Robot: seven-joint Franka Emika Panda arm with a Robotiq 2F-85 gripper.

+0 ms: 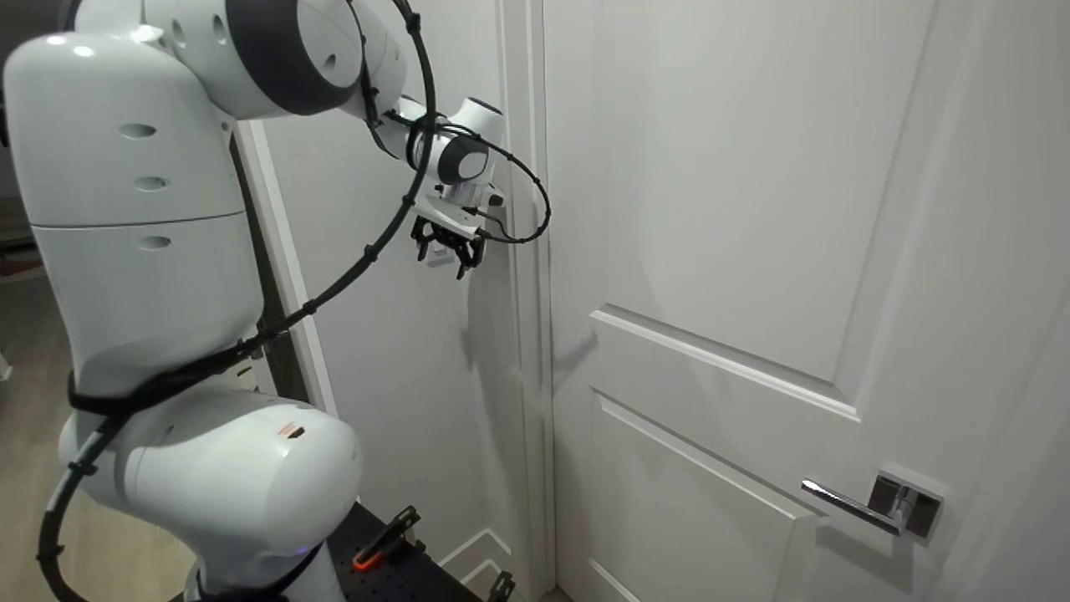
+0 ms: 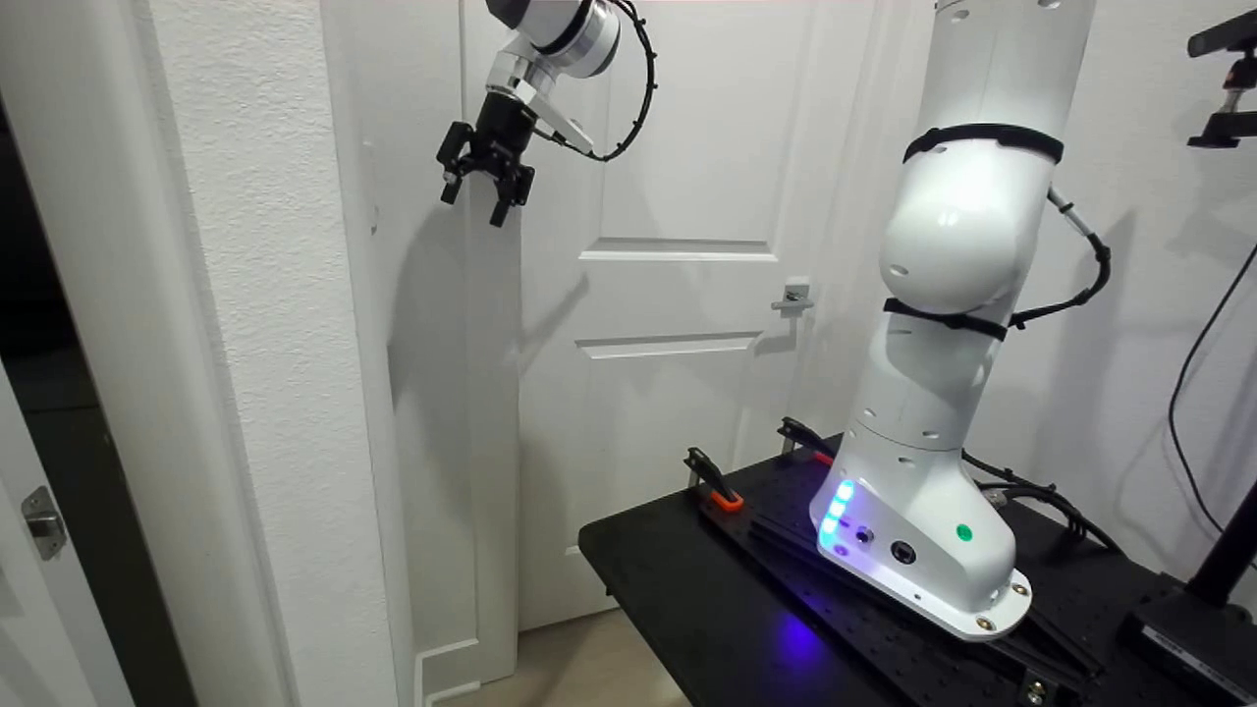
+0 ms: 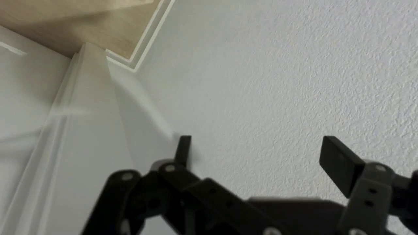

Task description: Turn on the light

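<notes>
End effector [image 1: 440, 266]: in an exterior view, upper middle of the frame, jaws spread apart and gripping nothing.
Switch [image 1: 439, 257]: a pale plate on the wall [image 1: 401, 351], partly hidden behind the end effector; probably the light switch.
Switch edge [image 2: 370, 187]: in an exterior view, upper left of the frame, likely the plate seen nearly side-on; the end effector is apart from it, to the right.
Fingers [image 3: 183, 150]: in the wrist view, lower middle and lower right of the frame, wide apart before the wall; no switch shows here.
Reach: seems the step in hand; no press appears made.
Press: calls for lining one fingertip up with the switch, then pushing gently towards the wall.
</notes>
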